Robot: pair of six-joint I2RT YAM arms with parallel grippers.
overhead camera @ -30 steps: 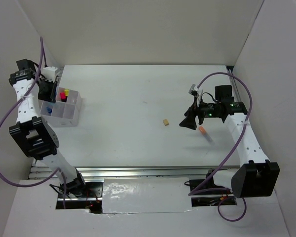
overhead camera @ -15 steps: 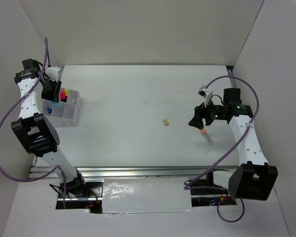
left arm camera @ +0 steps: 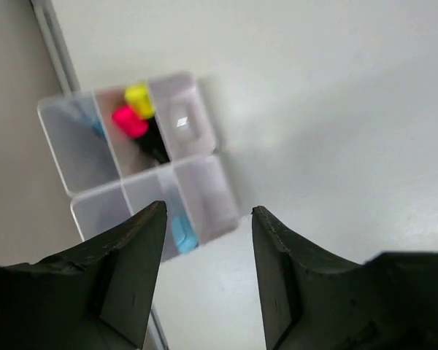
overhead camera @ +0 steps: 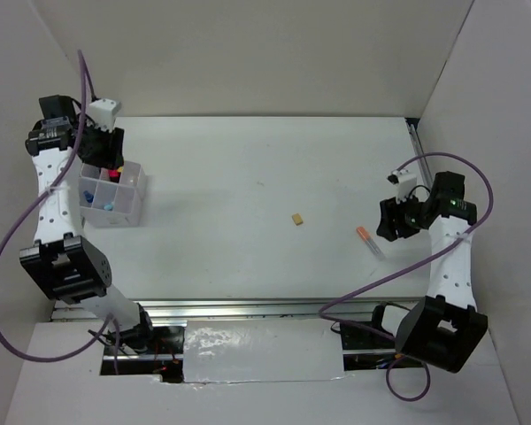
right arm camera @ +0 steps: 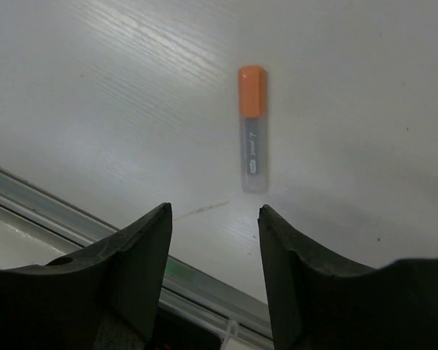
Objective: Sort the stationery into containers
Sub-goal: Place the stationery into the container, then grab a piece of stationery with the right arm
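Observation:
The translucent organizer box [overhead camera: 115,197] stands at the far left of the table. In the left wrist view the box [left arm camera: 197,131] holds highlighters with a pink cap [left arm camera: 130,122] and a yellow cap [left arm camera: 139,97], and a light-blue marker [left arm camera: 181,235]. My left gripper [overhead camera: 102,152] hangs open and empty above the box's far edge; it also shows in the left wrist view [left arm camera: 209,213]. The orange-capped tube [overhead camera: 368,242] lies flat on the table at the right, also in the right wrist view [right arm camera: 252,127]. My right gripper [overhead camera: 389,226] is open and empty just right of it, shown too in the right wrist view [right arm camera: 214,211].
A small tan block [overhead camera: 296,219] lies near the table's middle. White walls stand on the left, back and right. A metal rail [overhead camera: 248,308] runs along the near edge; it also shows in the right wrist view [right arm camera: 73,226].
My right gripper has drawn back to the right, away from the orange-capped tube, which has stayed in place. My left gripper has risen and moved slightly back, still over the box.

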